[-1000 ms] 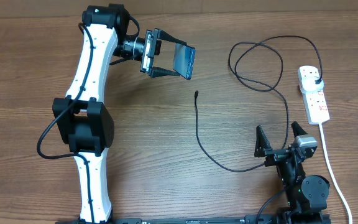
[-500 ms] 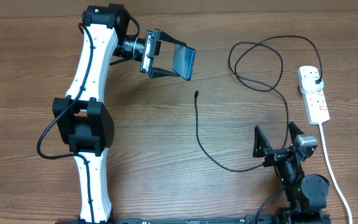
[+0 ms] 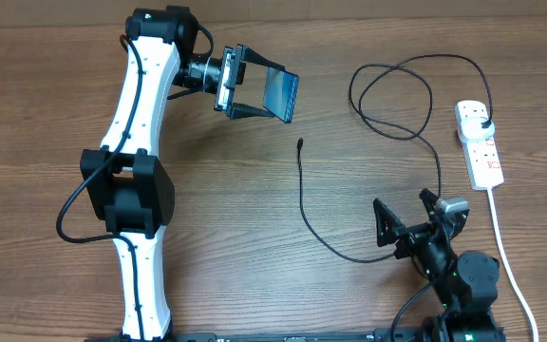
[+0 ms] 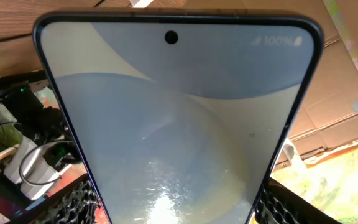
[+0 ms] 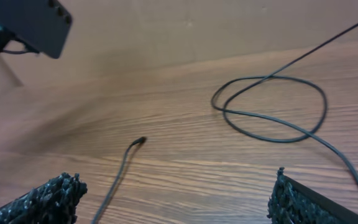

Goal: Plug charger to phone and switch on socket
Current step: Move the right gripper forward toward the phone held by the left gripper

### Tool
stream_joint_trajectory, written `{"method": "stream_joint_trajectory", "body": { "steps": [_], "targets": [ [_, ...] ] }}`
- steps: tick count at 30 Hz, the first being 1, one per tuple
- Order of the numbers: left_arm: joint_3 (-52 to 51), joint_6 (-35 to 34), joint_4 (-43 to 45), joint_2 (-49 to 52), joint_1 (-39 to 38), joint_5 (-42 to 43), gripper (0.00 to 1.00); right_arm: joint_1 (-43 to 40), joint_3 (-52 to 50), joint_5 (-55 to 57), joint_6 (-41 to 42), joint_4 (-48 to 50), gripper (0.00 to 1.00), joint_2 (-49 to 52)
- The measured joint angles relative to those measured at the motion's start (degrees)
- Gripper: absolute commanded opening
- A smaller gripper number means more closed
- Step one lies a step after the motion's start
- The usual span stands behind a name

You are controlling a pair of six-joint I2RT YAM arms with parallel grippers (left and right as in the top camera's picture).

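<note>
My left gripper is raised above the far middle of the table, shut on the phone and holding it by its long edges. In the left wrist view the lit pale blue phone fills the frame between the black fingers. The charger lies loose on the wood, its connector tip just below the phone. Its cable loops back to a black plug seated in the white socket at the right. My right gripper hovers open near the front right, empty, facing the charger tip.
A thick white cord runs from the socket toward the front edge, right of my right arm. The cable forms a loop ahead of the right gripper. Bare wood lies around the tip.
My right gripper has swung to the left, toward the cable's free end, still open. The left gripper and the phone have not moved.
</note>
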Motion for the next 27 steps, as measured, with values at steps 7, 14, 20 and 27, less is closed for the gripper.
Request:
{"method": "stream_joint_trajectory", "body": {
  "steps": [7, 14, 20, 27],
  "targets": [
    [0.0, 0.0, 0.02, 0.0, 0.0, -1.22, 0.06, 0.0, 8.85, -2.45, 0.07, -5.57, 1.0, 7.58],
    [0.02, -0.02, 0.07, 0.0, 0.0, -2.08, 0.04, 0.0, 22.16, -4.37, 0.22, -14.73, 1.0, 17.7],
    [0.02, -2.21, 1.03, 0.0, 0.0, -8.98, 0.04, 0.0, 33.42, -10.19, 0.24, -19.56, 1.0, 29.53],
    [0.02, -8.2, 2.93, 0.0, 0.0, -25.38, 0.04, 0.04, 39.32, -23.26, 2.51, -18.64, 1.0, 46.47]
  ]
}}
